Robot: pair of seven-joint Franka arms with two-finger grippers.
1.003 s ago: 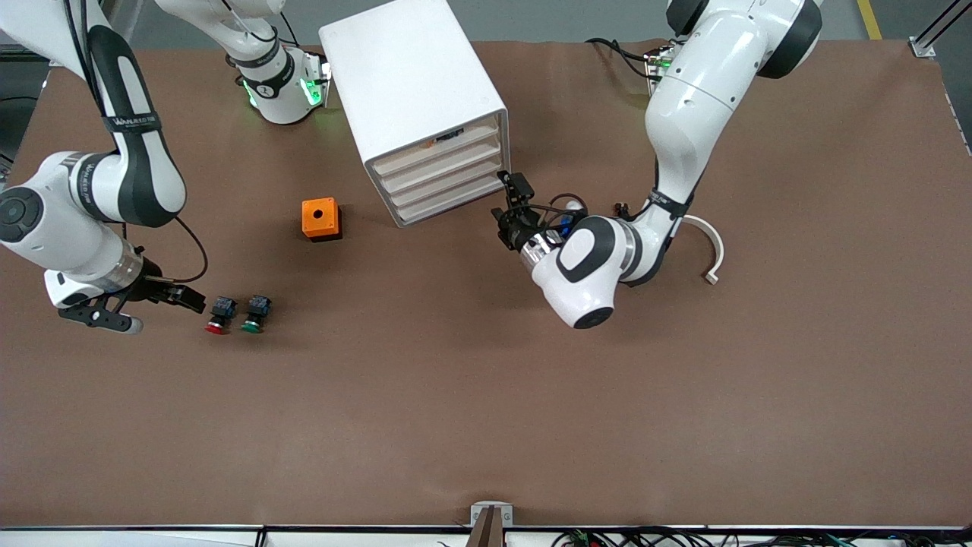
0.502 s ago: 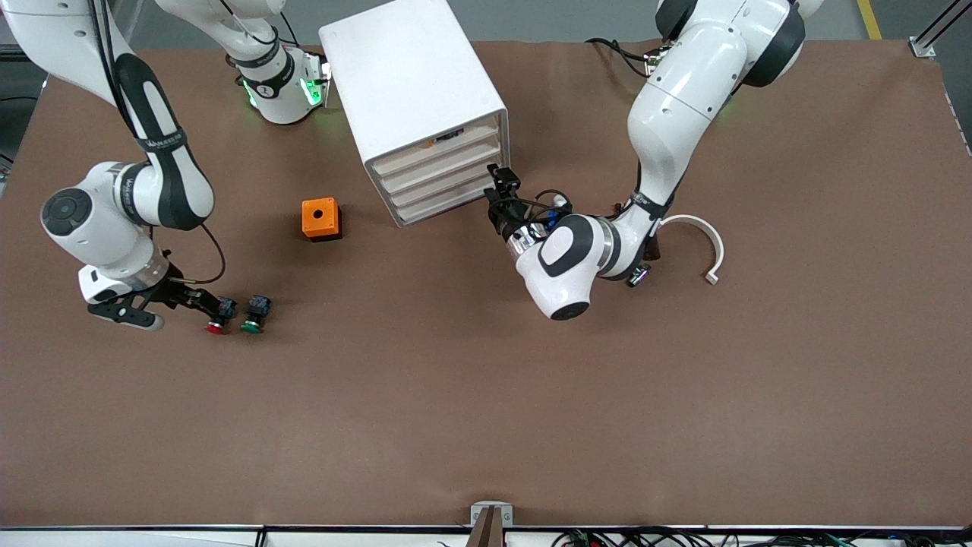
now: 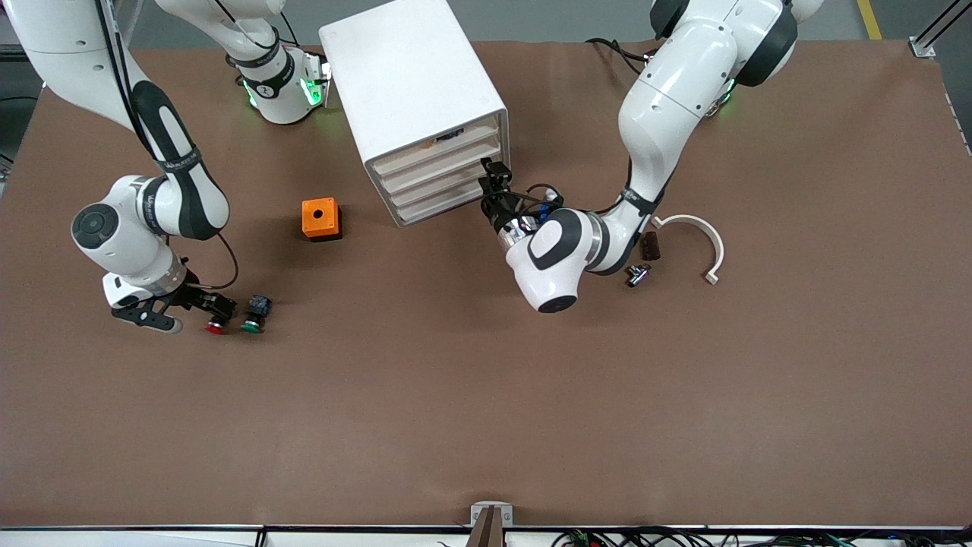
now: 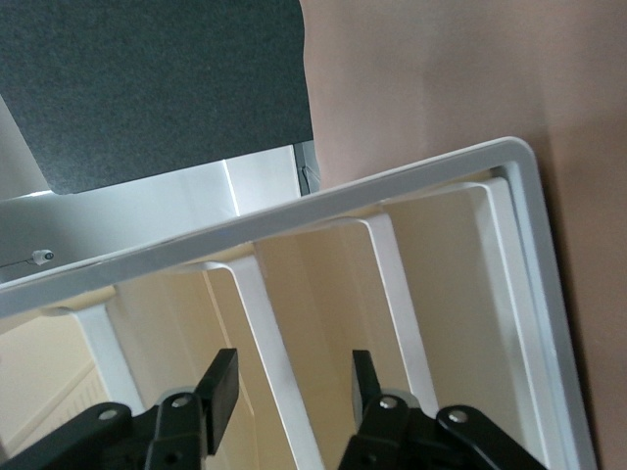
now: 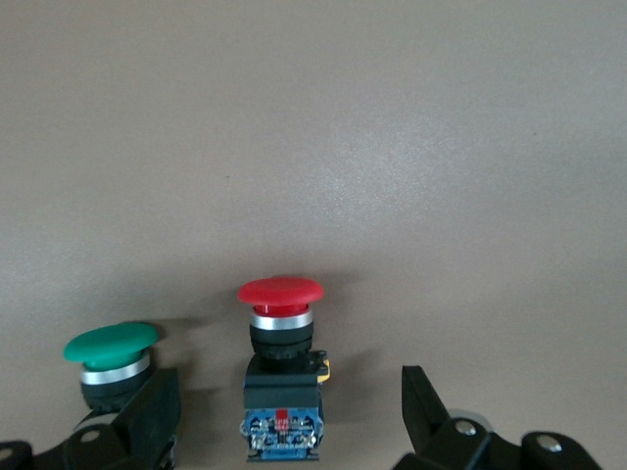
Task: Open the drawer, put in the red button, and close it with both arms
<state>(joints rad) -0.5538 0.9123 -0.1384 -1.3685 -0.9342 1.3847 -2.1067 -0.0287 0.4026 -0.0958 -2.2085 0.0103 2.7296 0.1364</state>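
The red button [image 5: 281, 367] lies on the brown table, its red cap [image 3: 216, 327] pointing toward the front camera. My right gripper [image 5: 289, 416] is open and low at the table, its fingers on either side of the button's black-and-blue body without touching it; it also shows in the front view [image 3: 225, 306]. The green-capped button [image 3: 254, 313] lies right beside it, next to one finger [image 5: 147, 411]. My left gripper [image 3: 493, 175] is open at the front of the white drawer cabinet [image 3: 410, 76]. Its fingers [image 4: 223, 387] straddle a white ridge on a cream drawer front [image 4: 323, 294]. The drawers look shut.
An orange box with a hole [image 3: 321, 218] stands between the buttons and the cabinet. Toward the left arm's end lie a white curved piece [image 3: 705, 226], a small brown block [image 3: 650, 246] and a small metal part [image 3: 636, 274].
My right gripper has moved down to the red button and now has it between its open fingers. My left gripper has moved closer to the drawer fronts.
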